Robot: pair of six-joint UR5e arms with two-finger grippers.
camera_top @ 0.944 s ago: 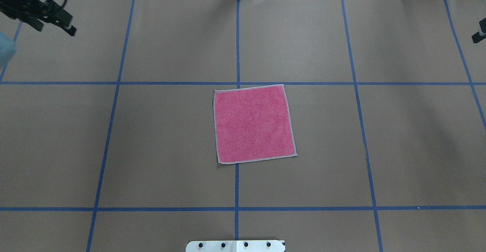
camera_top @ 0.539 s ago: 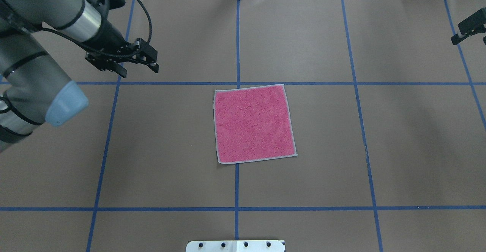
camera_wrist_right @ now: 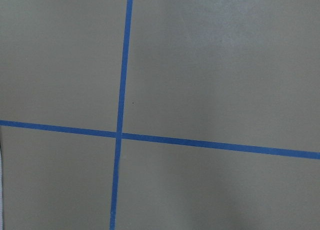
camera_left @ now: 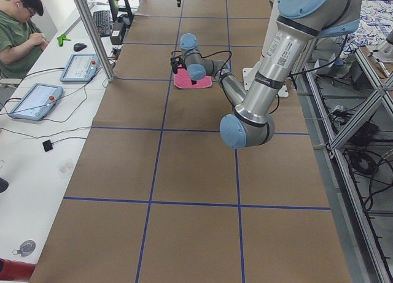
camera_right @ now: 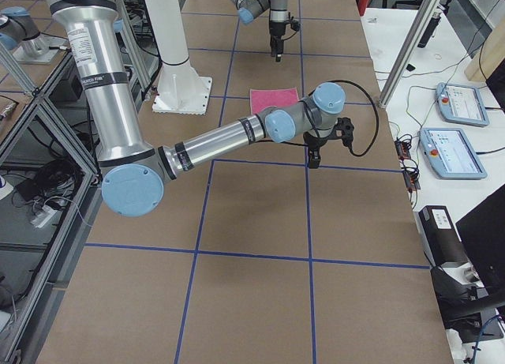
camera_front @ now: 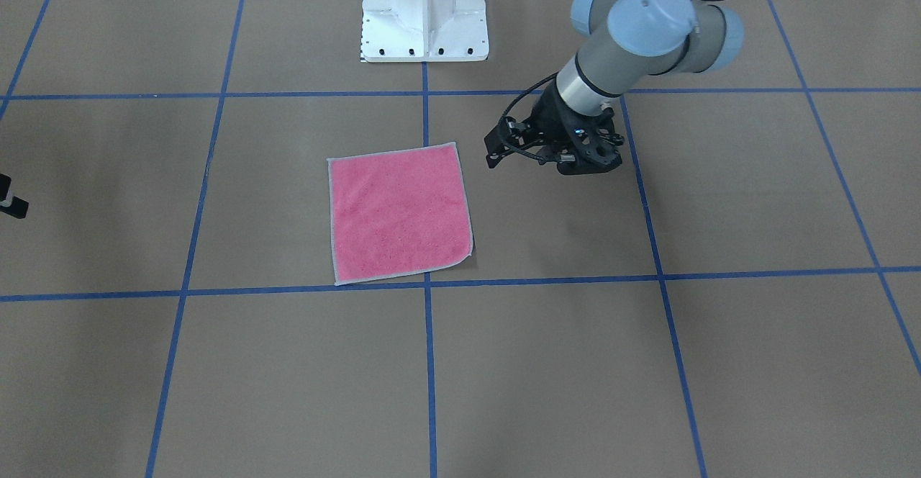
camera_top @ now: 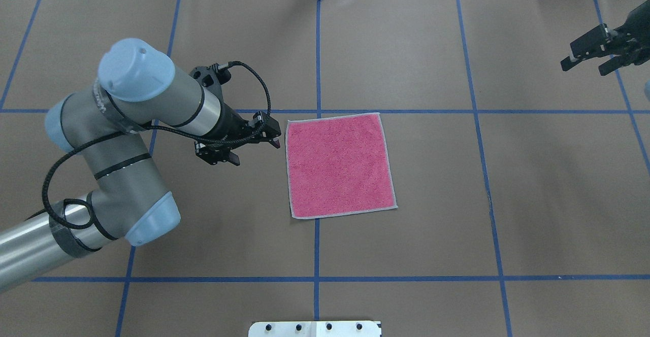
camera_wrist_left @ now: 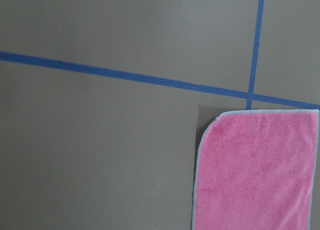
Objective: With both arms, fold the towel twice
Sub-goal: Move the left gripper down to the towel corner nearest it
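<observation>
On the brown taped surface [camera_top: 406, 245], the left arm [camera_top: 127, 139] extends to the towel [camera_top: 339, 165], which lies flat at centre, pink face up; its jaws are spread just beside the towel's far left corner. The right arm [camera_top: 617, 42], jaws also spread, hangs well apart.

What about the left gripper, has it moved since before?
Yes. In the overhead view the left gripper swept right and nearer, from the far left corner to just beside the towel's left edge.
</observation>
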